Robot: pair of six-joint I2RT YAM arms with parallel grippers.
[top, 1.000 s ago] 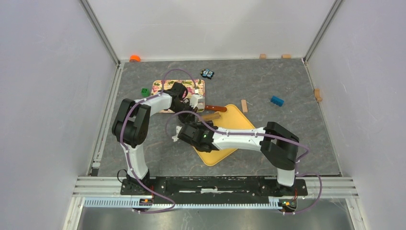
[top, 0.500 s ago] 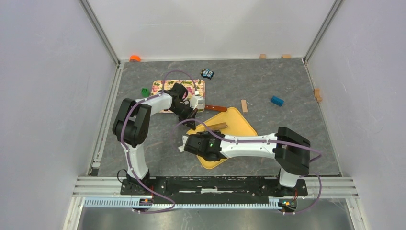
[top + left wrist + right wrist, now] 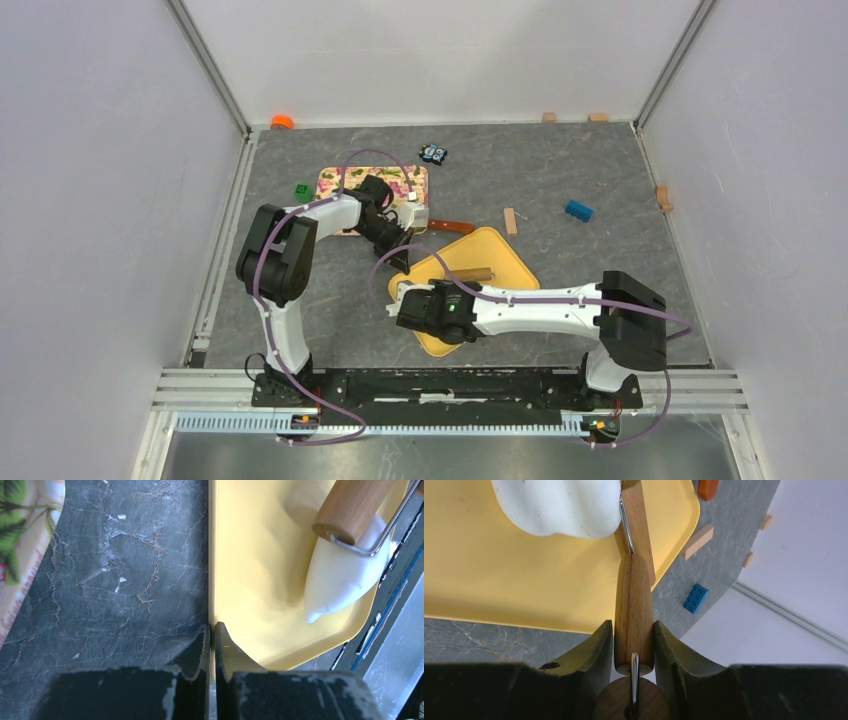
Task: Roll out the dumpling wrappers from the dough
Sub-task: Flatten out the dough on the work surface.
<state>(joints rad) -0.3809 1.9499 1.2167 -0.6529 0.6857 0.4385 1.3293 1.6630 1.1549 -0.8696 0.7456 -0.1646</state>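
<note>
On the yellow board: one dough lump, under the barrel of one roller.
Boards: two, yellow and floral board, with grey table between them.
Dough axis: diagonal in my left wrist view, tapering to a tip near the raised rim.
Left pincer: narrow, nipping the yellow rim.
Right pincer: clamped on the roller's wooden handle.
Room: bare yellow beside the dough.

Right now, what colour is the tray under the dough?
Yellow tray, clearest in the left wrist view.
</note>
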